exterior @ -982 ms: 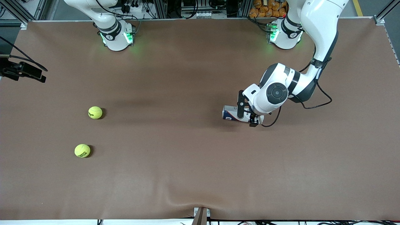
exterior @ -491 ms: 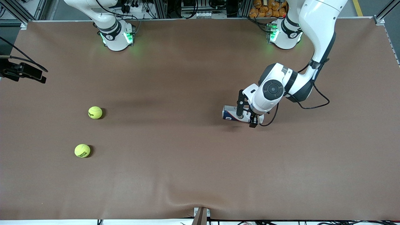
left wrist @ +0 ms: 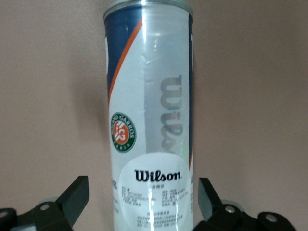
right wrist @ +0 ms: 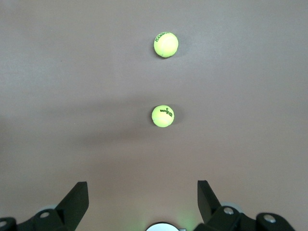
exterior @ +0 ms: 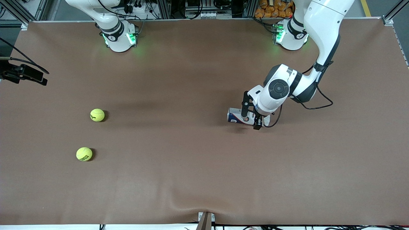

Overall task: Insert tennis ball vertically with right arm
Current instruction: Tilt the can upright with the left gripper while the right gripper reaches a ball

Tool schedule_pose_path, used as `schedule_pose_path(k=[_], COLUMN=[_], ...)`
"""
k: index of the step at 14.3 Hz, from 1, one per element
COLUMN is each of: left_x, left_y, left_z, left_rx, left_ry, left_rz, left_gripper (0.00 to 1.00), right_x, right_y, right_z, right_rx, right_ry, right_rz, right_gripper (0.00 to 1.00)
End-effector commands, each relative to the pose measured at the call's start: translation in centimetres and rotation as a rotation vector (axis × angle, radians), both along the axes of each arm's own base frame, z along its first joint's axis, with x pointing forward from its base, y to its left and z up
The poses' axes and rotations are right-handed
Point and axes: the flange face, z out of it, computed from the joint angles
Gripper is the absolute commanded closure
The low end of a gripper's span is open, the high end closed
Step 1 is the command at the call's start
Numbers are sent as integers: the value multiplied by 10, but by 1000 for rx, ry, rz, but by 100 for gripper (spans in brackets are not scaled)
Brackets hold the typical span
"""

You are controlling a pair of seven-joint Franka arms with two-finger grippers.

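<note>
Fingers (left wrist: 72, 199) of left gripper (exterior: 251, 115) spread, straddling the lying tennis-ball can (left wrist: 150, 115).
Right gripper (right wrist: 143, 204) fingers apart, high above tennis balls (right wrist: 163, 116), waiting; can probably needs uprighting first.

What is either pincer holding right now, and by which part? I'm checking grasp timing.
Nothing is held. The left pincer stands open around the lying tennis ball can, its fingers clear of it. The right pincer hangs open above the table.
</note>
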Motion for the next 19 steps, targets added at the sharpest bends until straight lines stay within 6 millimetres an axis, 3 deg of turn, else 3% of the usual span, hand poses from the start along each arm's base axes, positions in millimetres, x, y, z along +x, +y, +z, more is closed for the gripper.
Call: schedule_pose_path(k=[1,3,6,8,10,11,12,13,16,17,19], left_x=[-4,-6,-6,-7,-7,-8,-8,-7,-4,-4,-4], left_y=[-1,-2,7,-4,-6,-9,-9,-7,0,0,-1], left_z=[-7,-11,-26,-23,-24,-24,-23,-23,-25,-25,-22], left_rx=[-5,-1,34,29,27,24,21,21,24,23,22], left_ry=[-21,-15,-16,-25,-26,-31,-35,-35,-31,-31,-37], left_rz=[-21,-28,-69,-75,-76,-84,-84,-81,-69,-67,-71], left_gripper=[0,0,0,0,0,4,15,44,45,46,59], right_x=[4,5,18,24,37,51,61,68,74,79,87], right_y=[2,2,20,28,33,44,61,75,80,80,81], right_z=[3,1,-22,-28,-48,-71,-90,-105,-126,-144,-165], right_rx=[-3,0,-4,-4,-1,-2,-9,-19,-19,-19,-16], right_ry=[-5,-2,36,24,39,50,54,63,94,121,120], right_rz=[-10,-11,22,34,40,58,85,112,127,128,129], right_gripper=[0,0,0,0,0,0,0,0,0,0,0])
